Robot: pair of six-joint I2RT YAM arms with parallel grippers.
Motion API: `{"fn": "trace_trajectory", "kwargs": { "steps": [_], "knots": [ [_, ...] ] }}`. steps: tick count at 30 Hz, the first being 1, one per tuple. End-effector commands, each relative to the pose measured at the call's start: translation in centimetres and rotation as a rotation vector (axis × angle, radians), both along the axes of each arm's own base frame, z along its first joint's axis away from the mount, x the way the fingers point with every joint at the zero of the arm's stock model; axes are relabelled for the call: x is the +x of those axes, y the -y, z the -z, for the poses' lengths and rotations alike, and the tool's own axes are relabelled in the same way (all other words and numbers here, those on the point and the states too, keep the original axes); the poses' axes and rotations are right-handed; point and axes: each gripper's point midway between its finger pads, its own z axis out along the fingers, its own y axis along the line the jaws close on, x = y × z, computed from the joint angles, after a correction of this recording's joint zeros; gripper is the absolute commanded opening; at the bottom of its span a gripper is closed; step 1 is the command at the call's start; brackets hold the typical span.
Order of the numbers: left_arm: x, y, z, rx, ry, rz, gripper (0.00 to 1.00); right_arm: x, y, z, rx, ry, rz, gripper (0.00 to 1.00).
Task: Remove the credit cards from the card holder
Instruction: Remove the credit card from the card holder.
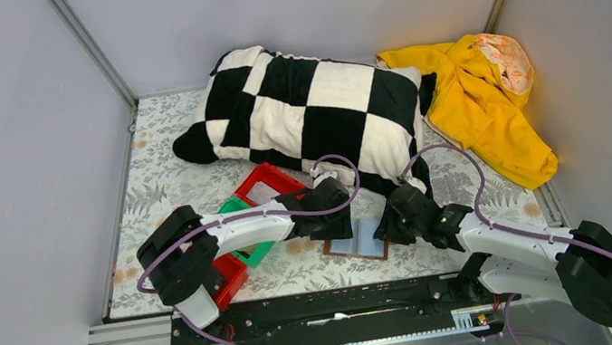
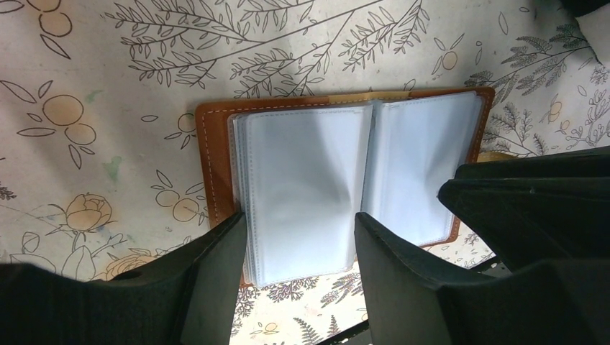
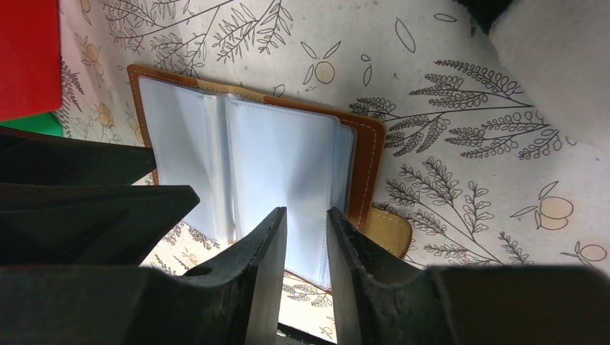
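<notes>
1. Table (image 1: 156,172), covered in a floral-print cloth; it carries everything listed below.
2. Checkered pillow (image 1: 301,104), black and white, lying across the far half, close behind the work.
3. Yellow garment (image 1: 475,101), crumpled in the far right corner.
4. Red bin (image 1: 263,182) and green bin (image 1: 239,205), close together on the left, partly hidden under the left arm. They are probably there to take what comes out.
5. Card holder (image 1: 366,241), brown leather, lying flat and open on the cloth near the front edge, between the two grippers. The open spread faces up, which puts the pockets within reach.
6. Left gripper (image 2: 301,230), over one half of the holder. Its jaws stand fairly wide to either side of the sleeve stack's near edge, and nothing is held. It looks placed to pin or steady that half.
7. Right gripper (image 3: 306,219), over the other half. Its jaws are narrow, with a slim gap showing plastic behind. No grip is evident, though the narrow gap would suit pinching a thin edge.
8. Sleeves (image 2: 302,187), pale, glossy and several deep. Whether they hold cards cannot be told.
9. Closure tab (image 3: 388,226), tan, poking out beside the holder's edge.
</notes>
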Motion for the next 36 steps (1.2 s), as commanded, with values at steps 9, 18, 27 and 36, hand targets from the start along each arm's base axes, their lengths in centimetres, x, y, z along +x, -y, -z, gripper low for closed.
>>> {"fn": "trace_trajectory", "kwargs": {
  "steps": [9,18,27,36],
  "knots": [
    [0.8,0.9,-2.8,-0.026,0.113,0.025,0.61,-0.8,1.2,1.2,-0.06,-0.032,0.007,0.36],
    [1.1,1.1,-3.0,-0.011,0.141,0.018,0.62,-0.8,1.1,1.1,-0.06,-0.03,0.005,0.36],
    [1.4,1.0,-4.1,-0.019,0.182,-0.004,0.61,-0.8,1.1,1.2,-0.061,-0.032,0.005,0.36],
    [0.7,1.7,-2.9,-0.019,0.142,0.028,0.61,-0.8,1.2,1.2,-0.062,-0.033,0.006,0.36]
  ]
}}
